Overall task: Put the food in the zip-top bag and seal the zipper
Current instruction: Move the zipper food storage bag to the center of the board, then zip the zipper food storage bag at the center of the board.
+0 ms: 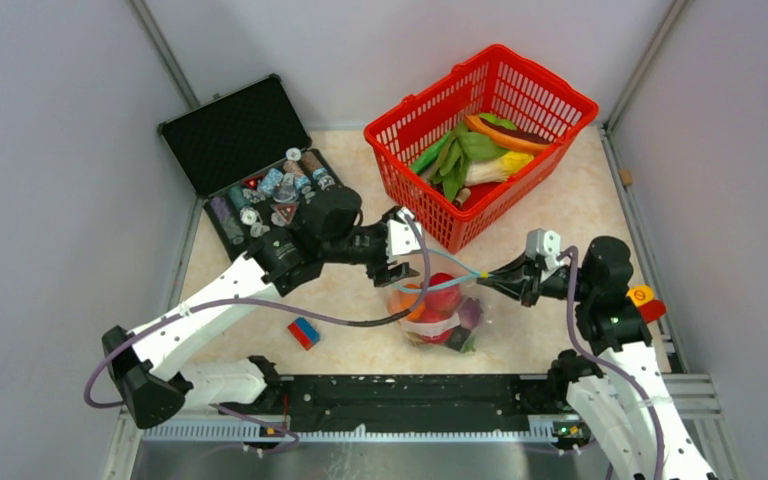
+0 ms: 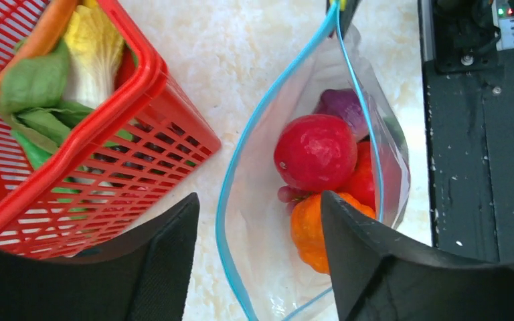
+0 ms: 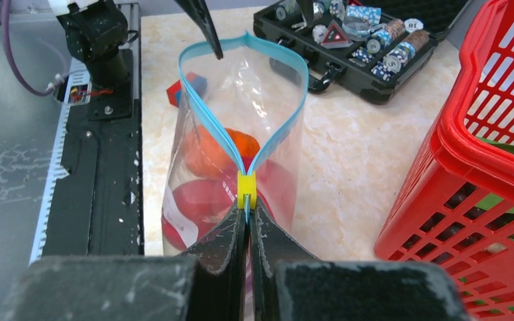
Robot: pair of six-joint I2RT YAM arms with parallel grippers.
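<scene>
Red basket [image 1: 428, 212] just behind open bag [image 1: 440, 322]

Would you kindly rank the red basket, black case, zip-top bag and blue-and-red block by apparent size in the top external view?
Largest to smallest:
1. red basket
2. black case, lid open, not far behind
3. zip-top bag
4. blue-and-red block

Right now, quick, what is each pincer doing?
Left pincer: open, holding nothing.
Right pincer: closed, pinching the zipper at its end.
</scene>
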